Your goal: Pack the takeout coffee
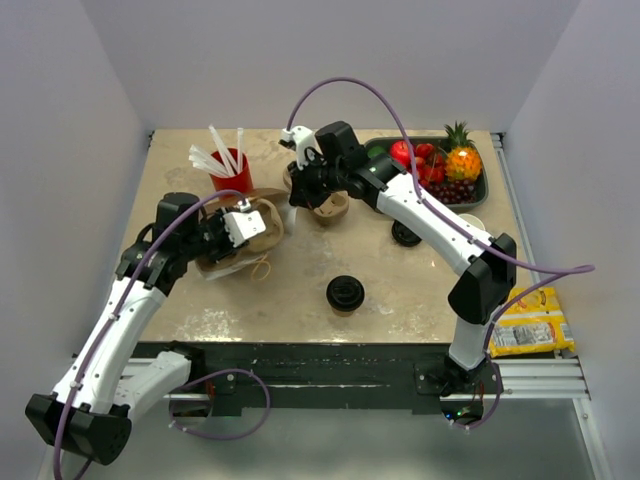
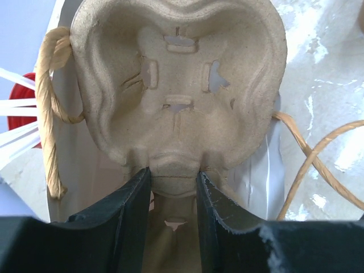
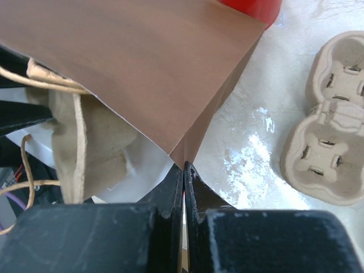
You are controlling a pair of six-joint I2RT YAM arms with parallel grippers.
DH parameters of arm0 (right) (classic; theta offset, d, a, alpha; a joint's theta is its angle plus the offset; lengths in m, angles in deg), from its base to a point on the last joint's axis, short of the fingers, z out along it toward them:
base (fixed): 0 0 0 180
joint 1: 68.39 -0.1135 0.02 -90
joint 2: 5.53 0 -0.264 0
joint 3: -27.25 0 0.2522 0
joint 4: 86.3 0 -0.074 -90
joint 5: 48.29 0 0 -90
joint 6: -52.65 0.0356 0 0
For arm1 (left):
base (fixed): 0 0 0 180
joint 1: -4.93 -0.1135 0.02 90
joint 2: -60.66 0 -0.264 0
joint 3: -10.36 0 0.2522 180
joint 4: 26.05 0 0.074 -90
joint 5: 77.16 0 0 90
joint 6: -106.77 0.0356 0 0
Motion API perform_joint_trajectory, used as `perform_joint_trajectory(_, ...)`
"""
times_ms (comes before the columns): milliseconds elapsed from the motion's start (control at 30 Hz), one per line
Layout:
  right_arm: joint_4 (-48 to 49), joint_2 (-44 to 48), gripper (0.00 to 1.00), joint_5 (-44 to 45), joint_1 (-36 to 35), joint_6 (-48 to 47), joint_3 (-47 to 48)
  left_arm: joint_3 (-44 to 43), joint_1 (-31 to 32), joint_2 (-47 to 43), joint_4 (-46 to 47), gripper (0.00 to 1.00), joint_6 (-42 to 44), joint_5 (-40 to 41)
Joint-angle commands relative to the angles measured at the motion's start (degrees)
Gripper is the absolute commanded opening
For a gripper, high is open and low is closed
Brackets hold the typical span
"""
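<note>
The takeout coffee [image 1: 345, 293], a black-lidded cup, stands alone near the table's front middle, away from both grippers. A brown paper bag [image 1: 268, 212] stands upright at the left. My left gripper [image 1: 240, 225] reaches into the bag's mouth and is shut on the middle ridge of a pulp cup carrier [image 2: 182, 85], one finger [image 2: 136, 199] on each side of it. The right gripper [image 3: 183, 166] is shut on a corner of the bag's [image 3: 142, 68] rim, holding the mouth up. In the right wrist view the carrier [image 3: 85, 142] shows inside the bag.
A second pulp carrier [image 1: 330, 208] lies on the table under my right wrist. A red cup of white straws [image 1: 228, 165] stands at the back left, a fruit tray [image 1: 440, 165] at the back right. A black lid [image 1: 406, 235] and a pale cup [image 1: 470, 222] sit by the right arm.
</note>
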Motion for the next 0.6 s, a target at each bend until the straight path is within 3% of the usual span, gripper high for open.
perform_joint_trajectory(0, -0.9, 2.7, 0.00, -3.8, -0.6, 0.6, 1.6, -1.3, 2.5, 1.1, 3.3, 0.00, 2.3, 5.4)
perform_joint_trajectory(300, -3.6, 2.4, 0.00, -4.3, -2.4, 7.3, 7.1, -3.3, 16.7, 6.1, 3.5, 0.00, 2.3, 22.2)
perform_joint_trajectory(567, -9.8, -0.2, 0.00, -4.3, -2.4, 9.3, 15.1, -8.9, 18.9, 10.1, -1.5, 0.00, -0.1, 29.5)
